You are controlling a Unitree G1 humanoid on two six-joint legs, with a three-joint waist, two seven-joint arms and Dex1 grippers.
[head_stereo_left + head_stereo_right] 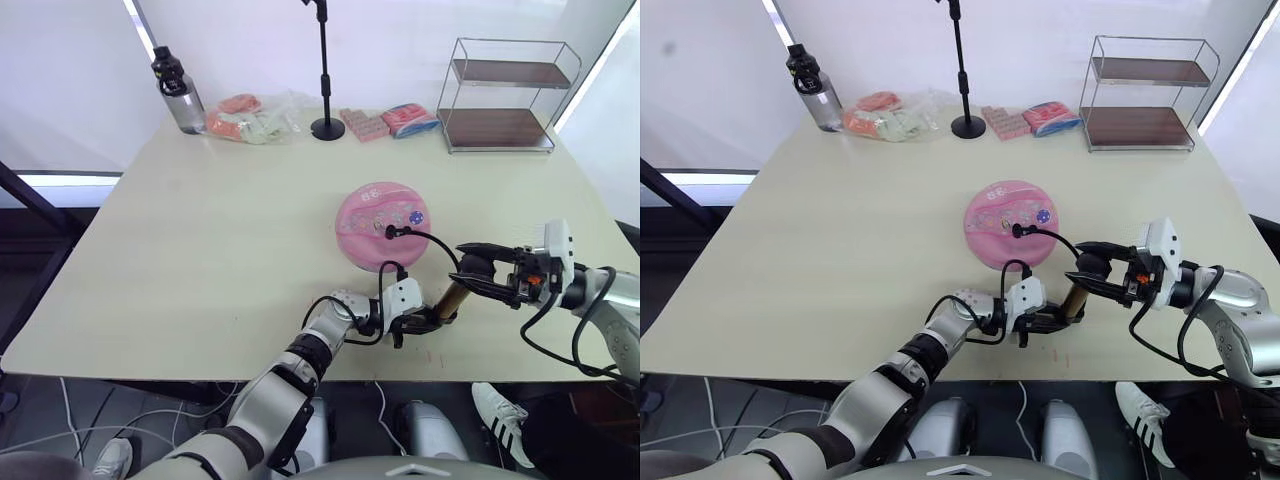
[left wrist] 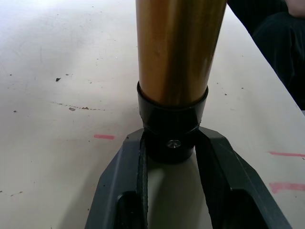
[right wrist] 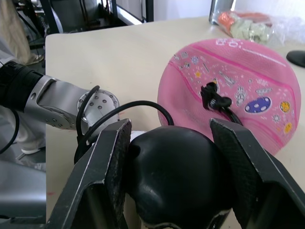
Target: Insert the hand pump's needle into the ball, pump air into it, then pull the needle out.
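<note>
The hand pump sits near the front edge of the table, all in one piece. The left gripper is clamped on its black bottom cap, and the right gripper is squeezed around the black handle at the other end. The hose loops over to the ball just behind it and meets the valve there — can't make out the needle itself.
</note>
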